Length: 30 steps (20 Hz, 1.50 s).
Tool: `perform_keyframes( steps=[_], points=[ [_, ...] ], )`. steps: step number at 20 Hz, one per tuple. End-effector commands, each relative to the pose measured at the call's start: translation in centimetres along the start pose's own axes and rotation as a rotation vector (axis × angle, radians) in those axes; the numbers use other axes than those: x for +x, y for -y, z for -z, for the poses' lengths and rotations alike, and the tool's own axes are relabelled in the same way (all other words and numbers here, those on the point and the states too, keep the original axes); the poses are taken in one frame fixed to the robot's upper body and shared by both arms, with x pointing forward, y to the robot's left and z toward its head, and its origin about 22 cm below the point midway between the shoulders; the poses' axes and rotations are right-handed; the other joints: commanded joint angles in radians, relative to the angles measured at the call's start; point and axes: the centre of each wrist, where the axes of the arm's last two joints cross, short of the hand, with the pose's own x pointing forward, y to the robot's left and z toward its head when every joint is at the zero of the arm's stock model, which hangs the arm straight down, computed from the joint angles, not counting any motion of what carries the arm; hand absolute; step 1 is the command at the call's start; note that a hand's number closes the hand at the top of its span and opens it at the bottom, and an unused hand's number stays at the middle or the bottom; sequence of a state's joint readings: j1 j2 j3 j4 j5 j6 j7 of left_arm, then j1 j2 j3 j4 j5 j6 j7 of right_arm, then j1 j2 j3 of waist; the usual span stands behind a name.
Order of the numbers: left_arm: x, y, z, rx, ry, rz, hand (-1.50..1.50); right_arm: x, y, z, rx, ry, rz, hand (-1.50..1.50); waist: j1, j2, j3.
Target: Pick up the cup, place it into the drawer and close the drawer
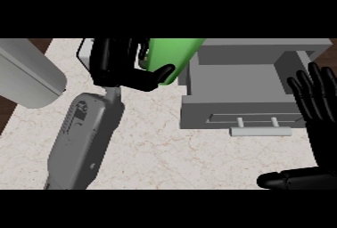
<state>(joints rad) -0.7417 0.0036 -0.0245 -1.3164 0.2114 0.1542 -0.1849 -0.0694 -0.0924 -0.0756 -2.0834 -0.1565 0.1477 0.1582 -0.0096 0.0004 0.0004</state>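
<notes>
Two hands were in play over the marble worktop [164, 151]. The left hand [121, 62] was up near the far edge, fingers and thumb curled round the green cup [172, 55], so the cup was clamped and held tilted, its body slanting toward the upper right. And where was that cup? Just left of the grey drawer [230, 84], by its far-left corner, not inside it. The drawer stood pulled out, its tray showing, its front panel and pale handle [260, 130] facing the robot. The left forearm [82, 142] ran up from the lower edge, grey and long. Over on the right, the right hand [316, 111] was at the picture's edge, fingers straight and spread, pointing upward, thumb lying low across the bottom, holding nothing. A grey box [26, 73] sat at the far left.
</notes>
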Motion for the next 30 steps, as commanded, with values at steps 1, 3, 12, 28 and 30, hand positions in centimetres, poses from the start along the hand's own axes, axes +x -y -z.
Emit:
perform_keyframes(
  steps=[1, 3, 12, 28, 30],
  points=[
    [-0.5, 0.2, 2.9, -0.004, -0.006, 0.024, 1.5, 1.2, 0.1, 1.0, -0.007, -0.005, 0.014, -1.5, -0.002, 0.002, 0.0],
    [0.9, 2.9, 2.5, -0.026, -0.031, 0.039, 1.5, 1.1, -0.9, -1.2, -0.012, -0.015, 0.012, -1.5, -0.002, -0.001, 0.0],
    [-0.9, 7.0, 5.8, -0.017, -0.104, 0.099, 1.5, -0.2, 1.0, 1.1, -0.014, 0.006, 0.002, -1.5, -0.013, 0.003, 0.0],
    [-5.4, 8.4, 6.6, -0.024, -0.201, 0.185, 1.5, 0.0, 1.1, 1.1, 0.023, 0.019, 0.016, -1.5, -0.054, 0.014, 0.001],
    [-6.5, 7.9, 5.8, -0.03, -0.231, 0.218, 1.5, 0.1, 0.7, 1.7, 0.065, 0.015, 0.005, -1.5, -0.07, 0.018, 0.001]
  ],
)
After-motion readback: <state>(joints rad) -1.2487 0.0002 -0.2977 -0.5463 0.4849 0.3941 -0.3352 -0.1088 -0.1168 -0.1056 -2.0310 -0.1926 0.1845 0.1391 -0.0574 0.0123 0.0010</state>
